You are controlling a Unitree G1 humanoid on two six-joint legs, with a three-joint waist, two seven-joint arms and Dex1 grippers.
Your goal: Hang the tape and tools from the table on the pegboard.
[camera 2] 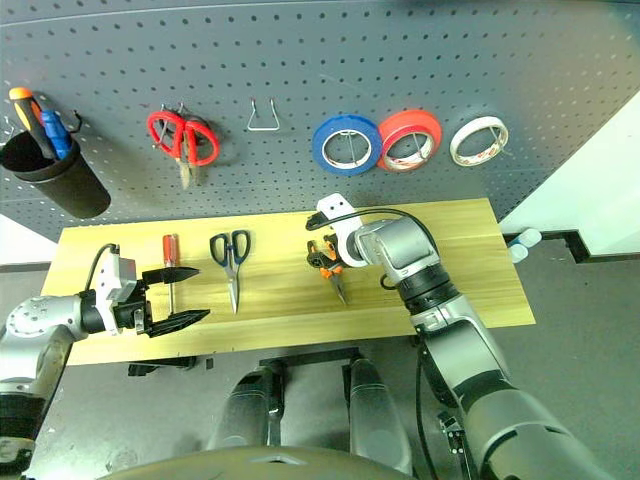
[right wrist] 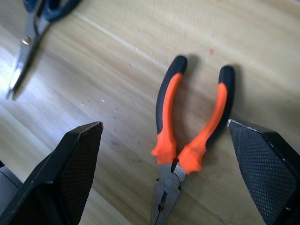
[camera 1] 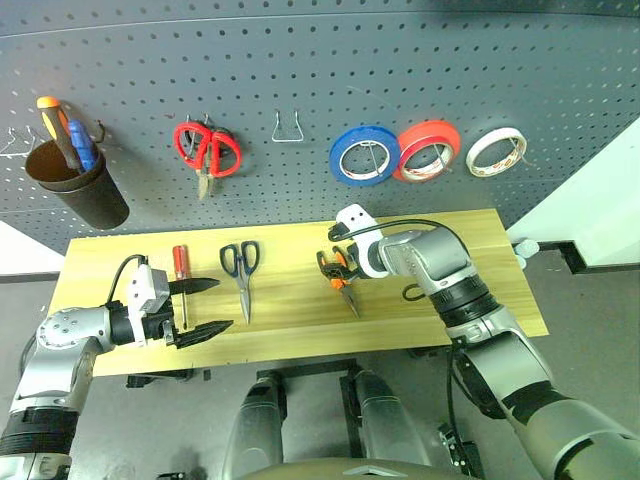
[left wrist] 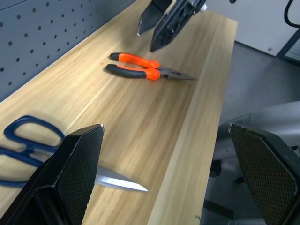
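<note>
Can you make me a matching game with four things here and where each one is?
Things:
1. blue roll of tape
2. orange-and-black handled pliers
3. red-handled scissors
4. slim red-handled screwdriver

Places:
A. lying on the light wooden table, under the right tool
B. hanging on the dark grey pegboard, next to the red roll of tape
C. lying on the table by the left tool
D. hanging on the pegboard near the black cup

Pairs: 1-B, 2-A, 3-D, 4-C
</note>
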